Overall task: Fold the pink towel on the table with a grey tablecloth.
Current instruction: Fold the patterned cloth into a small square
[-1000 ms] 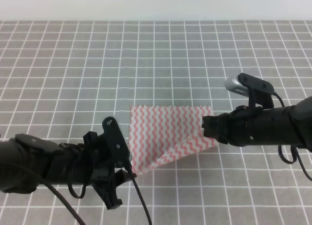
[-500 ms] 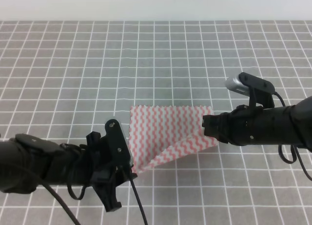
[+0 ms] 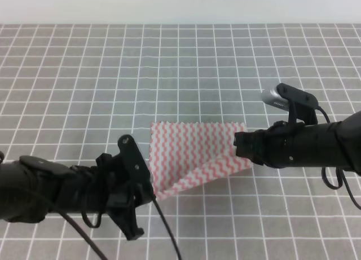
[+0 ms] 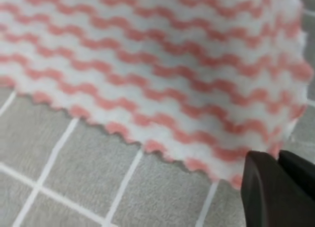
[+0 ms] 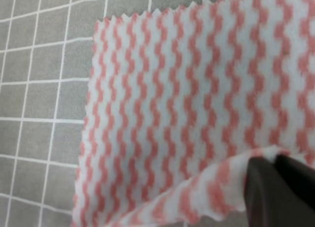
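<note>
pale plain wall along the far edge, white and bare, nothing else beyond the task's things

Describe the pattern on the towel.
The pink towel has pink and white wavy zigzag stripes, clearest in the right wrist view.

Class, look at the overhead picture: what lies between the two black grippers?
In the exterior high view, only the pink-and-white zigzag towel spans between the left gripper and right gripper, lying on the grey gridded tablecloth.

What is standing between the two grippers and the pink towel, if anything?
Nothing visible. The left gripper is shut on the near corner of the pink towel, and the right gripper is shut on its lifted right corner. Only bare grey tablecloth lies around the towel.
</note>
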Available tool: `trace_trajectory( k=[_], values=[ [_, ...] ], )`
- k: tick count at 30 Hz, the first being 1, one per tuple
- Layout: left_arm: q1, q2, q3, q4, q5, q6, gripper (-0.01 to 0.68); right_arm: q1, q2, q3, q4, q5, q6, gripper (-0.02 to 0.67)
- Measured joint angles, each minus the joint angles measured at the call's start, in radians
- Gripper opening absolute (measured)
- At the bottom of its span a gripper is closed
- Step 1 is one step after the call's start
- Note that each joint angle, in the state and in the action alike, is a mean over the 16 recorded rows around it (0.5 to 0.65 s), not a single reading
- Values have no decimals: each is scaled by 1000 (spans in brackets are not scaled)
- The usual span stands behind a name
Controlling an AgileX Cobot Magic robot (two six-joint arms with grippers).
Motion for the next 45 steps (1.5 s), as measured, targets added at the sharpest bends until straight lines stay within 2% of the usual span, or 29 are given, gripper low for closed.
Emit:
trace_trajectory(
  k=[5,15,30,45],
  values=[
    [0,1,-7,-94,-18,-15,0,0,0,0,8,-4,0,-15],
    [0,6,-42,-228,-43,-5,-2,0,-3,0,16,-29,0,-15],
    [0,73,-148,-240,-85,-28,-2,-15,-1,0,21,-77,-2,-15],
    [0,136,-233,-247,-134,-43,-2,-59,73,-43,26,-43,-2,-15]
  ],
)
